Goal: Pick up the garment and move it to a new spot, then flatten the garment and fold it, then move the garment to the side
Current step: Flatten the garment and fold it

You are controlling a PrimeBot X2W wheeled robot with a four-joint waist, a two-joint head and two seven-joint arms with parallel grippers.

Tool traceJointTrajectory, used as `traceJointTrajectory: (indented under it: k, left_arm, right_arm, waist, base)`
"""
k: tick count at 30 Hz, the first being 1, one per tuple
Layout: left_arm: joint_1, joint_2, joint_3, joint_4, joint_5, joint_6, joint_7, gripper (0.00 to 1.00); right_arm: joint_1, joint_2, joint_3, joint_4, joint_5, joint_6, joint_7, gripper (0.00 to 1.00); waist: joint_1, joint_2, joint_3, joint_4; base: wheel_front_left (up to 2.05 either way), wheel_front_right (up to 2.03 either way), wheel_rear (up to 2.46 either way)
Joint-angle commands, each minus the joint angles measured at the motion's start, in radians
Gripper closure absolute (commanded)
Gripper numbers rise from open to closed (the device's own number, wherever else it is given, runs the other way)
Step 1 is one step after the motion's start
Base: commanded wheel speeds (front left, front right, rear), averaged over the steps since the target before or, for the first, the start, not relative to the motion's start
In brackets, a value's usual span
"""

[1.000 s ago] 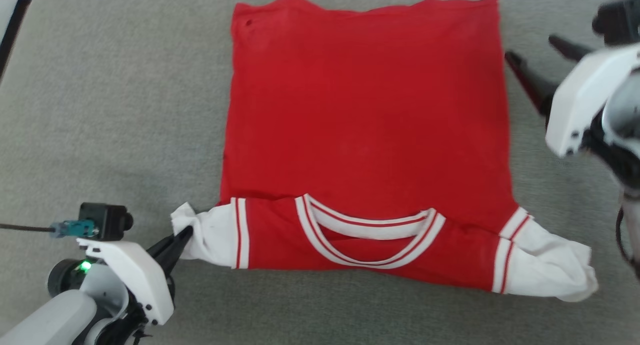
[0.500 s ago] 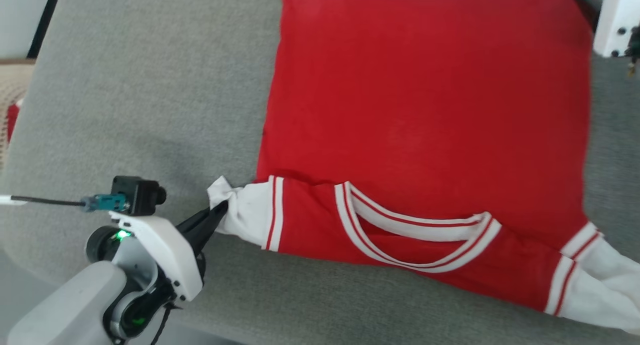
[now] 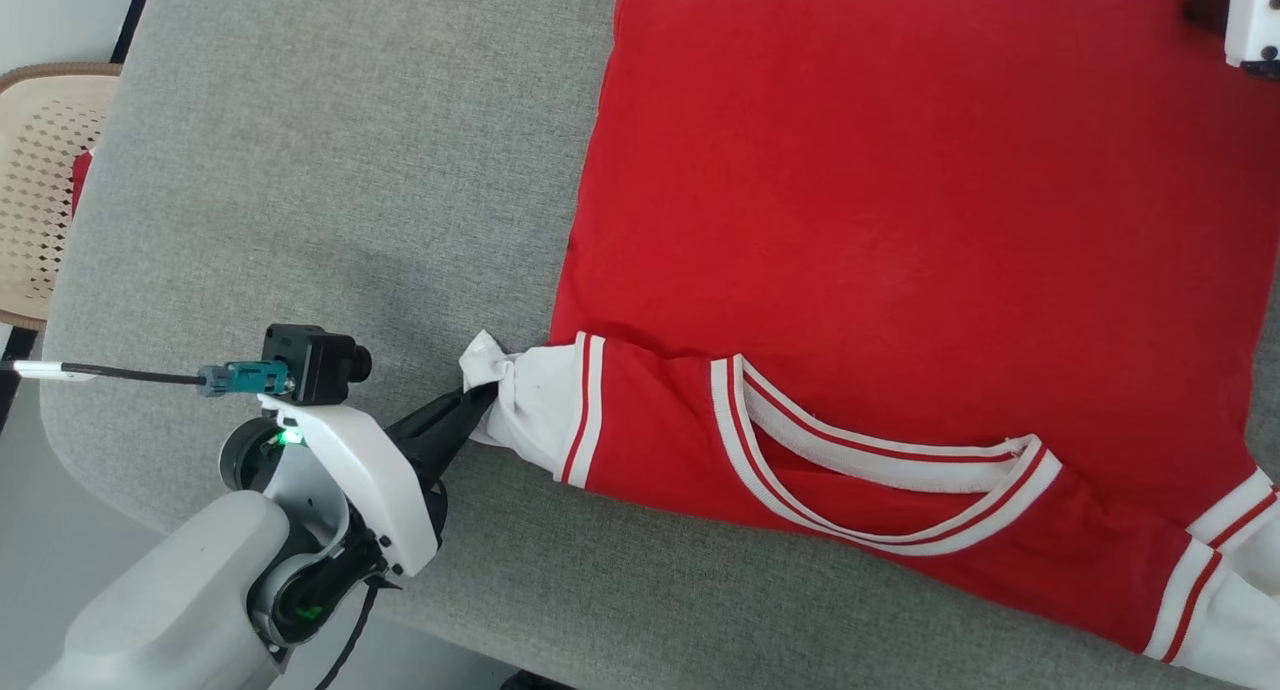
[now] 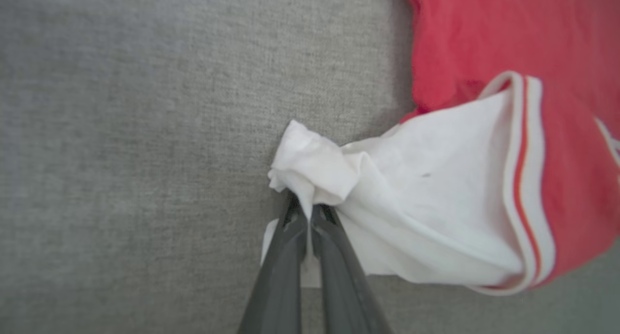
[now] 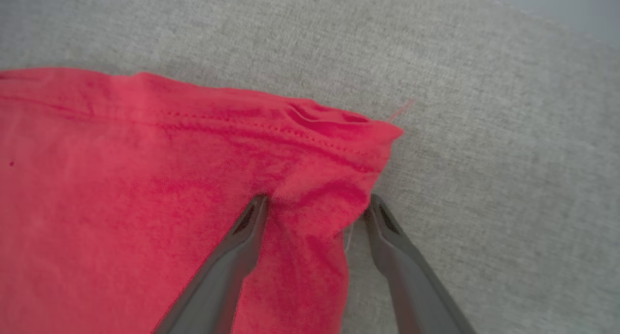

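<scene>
The shirt [image 3: 900, 220] was pinched at its sleeve [image 4: 426, 203] by the left pincer [image 4: 308, 213]; its edge was straddled by the wide right pincer [image 5: 315, 203].

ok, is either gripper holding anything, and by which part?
Left gripper: shut on the shirt, by the bunched end of its white sleeve. Right gripper: open, straddling a red hem corner, gripping nothing.
</scene>
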Motion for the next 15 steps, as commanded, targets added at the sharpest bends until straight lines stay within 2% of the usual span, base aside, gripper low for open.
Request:
traceJointTrajectory:
  k: [1, 7, 15]
  left_arm:
    - [-0.004, -0.021, -0.017, 0.047, 0.000, 0.015, 0.009, 1.00]
    - [-0.017, -0.013, -0.008, 0.079, 0.001, 0.003, -0.003, 1.00]
    - [0.016, 0.053, 0.017, 0.071, -0.016, 0.015, -0.010, 1.00]
  right_arm:
    - [0.143, 0.023, 0.025, 0.097, 0.000, 0.001, 0.054, 1.00]
    - [0.124, 0.007, 0.079, 0.029, 0.047, 0.000, -0.004, 1.00]
    - [0.141, -0.023, 0.237, -0.137, 0.195, 0.000, -0.030, 1.00]
  waist:
    - [0.0000, -0.0001, 0.000, -0.001]
    - [0.0000, -0.0001, -0.025, -0.033]
    - [0.0000, -0.0001, -0.089, -0.122]
  base:
    - [0.00, 0.00, 0.00]
    - [0.00, 0.00, 0.00]
    - [0.00, 0.00, 0.00]
